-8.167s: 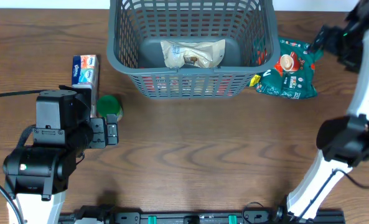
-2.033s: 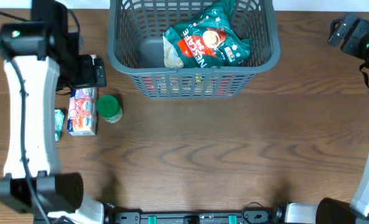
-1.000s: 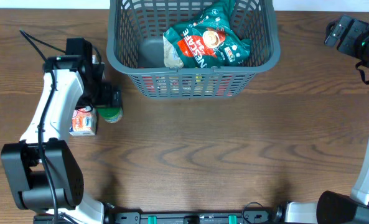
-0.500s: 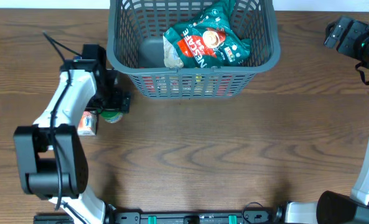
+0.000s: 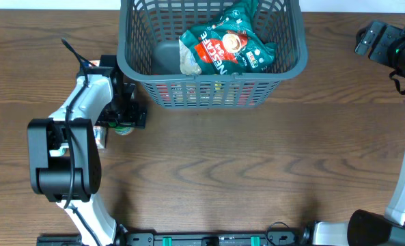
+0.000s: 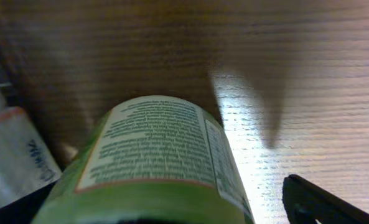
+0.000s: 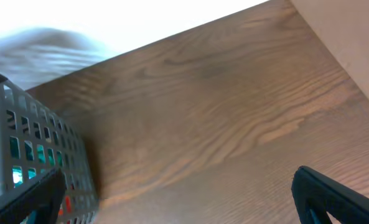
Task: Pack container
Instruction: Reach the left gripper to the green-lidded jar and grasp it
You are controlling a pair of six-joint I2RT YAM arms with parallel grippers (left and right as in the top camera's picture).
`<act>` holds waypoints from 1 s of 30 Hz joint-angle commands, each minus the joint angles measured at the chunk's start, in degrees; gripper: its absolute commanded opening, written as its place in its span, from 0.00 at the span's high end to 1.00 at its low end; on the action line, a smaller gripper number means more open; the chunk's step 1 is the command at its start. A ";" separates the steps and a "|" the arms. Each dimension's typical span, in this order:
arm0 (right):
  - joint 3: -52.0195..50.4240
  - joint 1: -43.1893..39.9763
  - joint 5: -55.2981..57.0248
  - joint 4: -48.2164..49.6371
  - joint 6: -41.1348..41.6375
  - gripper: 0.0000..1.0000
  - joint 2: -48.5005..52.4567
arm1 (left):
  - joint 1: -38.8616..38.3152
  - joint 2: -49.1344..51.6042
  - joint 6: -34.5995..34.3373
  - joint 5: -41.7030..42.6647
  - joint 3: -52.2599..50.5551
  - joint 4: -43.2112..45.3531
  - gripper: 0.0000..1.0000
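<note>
The container, a dark grey slotted basket (image 5: 139, 75), stands at the back centre and holds a green coffee bag (image 5: 226, 46) over a beige bag (image 5: 188, 63). My left gripper (image 5: 125, 116) is low over a green-lidded jar (image 5: 123, 129) just left of the basket's front corner. In the left wrist view the jar (image 6: 156, 149) lies between my open fingers (image 6: 172, 211), with a gap showing to the right finger. My right gripper (image 5: 374, 39) is open and empty at the far right; in its wrist view (image 7: 178, 199) only bare table lies between the fingers.
A small white and red carton (image 5: 100, 139) lies just left of the jar, partly under my left arm; it also shows in the left wrist view (image 6: 10, 155). The basket wall (image 7: 28, 143) is at the left of the right wrist view.
The green coffee bag went from the table into the basket. My left arm swung from the carton to the jar and came down round it. The right arm stayed at the far right.
</note>
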 commanded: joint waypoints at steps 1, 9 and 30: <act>0.17 -0.37 0.00 -0.35 -1.53 0.01 0.48 | 0.02 0.42 0.28 -0.04 -0.20 -0.68 0.11; 0.17 -0.35 -0.02 -0.42 -1.51 0.01 0.48 | 0.02 -0.15 0.26 -0.04 -0.17 -4.26 0.73; 0.17 -0.37 0.20 -1.79 -2.58 0.01 0.48 | 4.48 -31.15 -11.43 -5.22 3.67 -7.93 0.94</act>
